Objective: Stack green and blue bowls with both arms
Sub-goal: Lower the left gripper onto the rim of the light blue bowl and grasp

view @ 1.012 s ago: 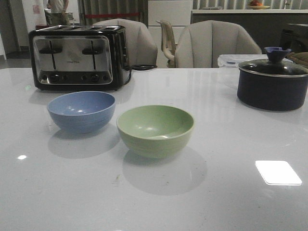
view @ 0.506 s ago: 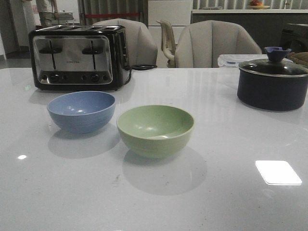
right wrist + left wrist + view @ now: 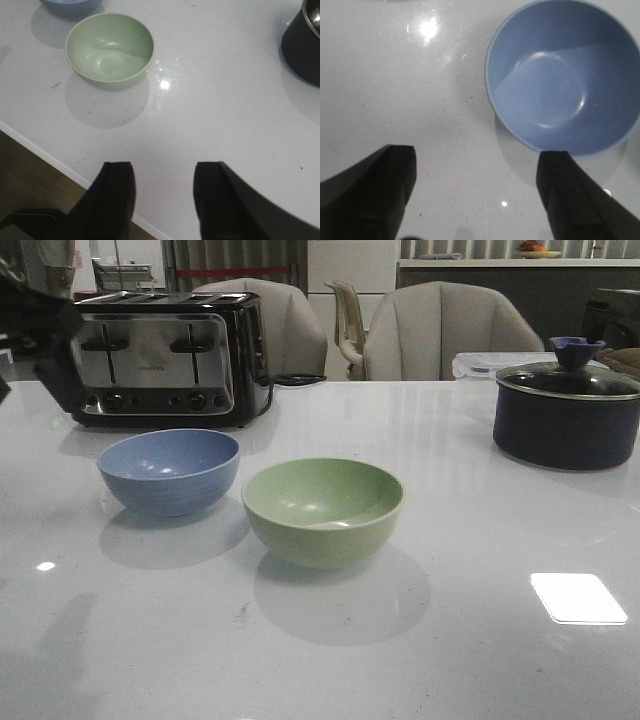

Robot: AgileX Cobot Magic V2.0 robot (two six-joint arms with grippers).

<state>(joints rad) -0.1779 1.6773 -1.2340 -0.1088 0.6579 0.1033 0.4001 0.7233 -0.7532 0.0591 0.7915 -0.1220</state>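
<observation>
We see the left arm (image 3: 35,335) only as a dark, blurred bulk at the far left edge of the front view, raised above the glossy white surface (image 3: 480,540) and overlapping the left end of the black and chrome four-slot toaster (image 3: 165,360). Its wrist camera looks straight down: the left end effector (image 3: 475,192) has its two black fingers (image 3: 370,195) spread wide apart with bare surface between them, holding nothing. The matte dusty blue round bowl (image 3: 563,77) lies just beyond the finger on one side, its rim appearing to meet that fingertip in the picture, though we cannot tell whether they touch.

The right arm does not show in the front view. From its wrist camera we see the right end effector (image 3: 164,192) poised over the near edge of the surface, its fingers (image 3: 115,200) parted and empty, with dark floor below the edge.

In the front view the blue bowl (image 3: 169,471) stands upright left of centre, in front of the toaster. The matte pale sage green round bowl (image 3: 322,511) stands upright just to its right and nearer to us, close beside it but apart. Both bowls are empty. The dark navy lidded pot (image 3: 567,412) sits far right, well apart from them; its lid is on.
</observation>
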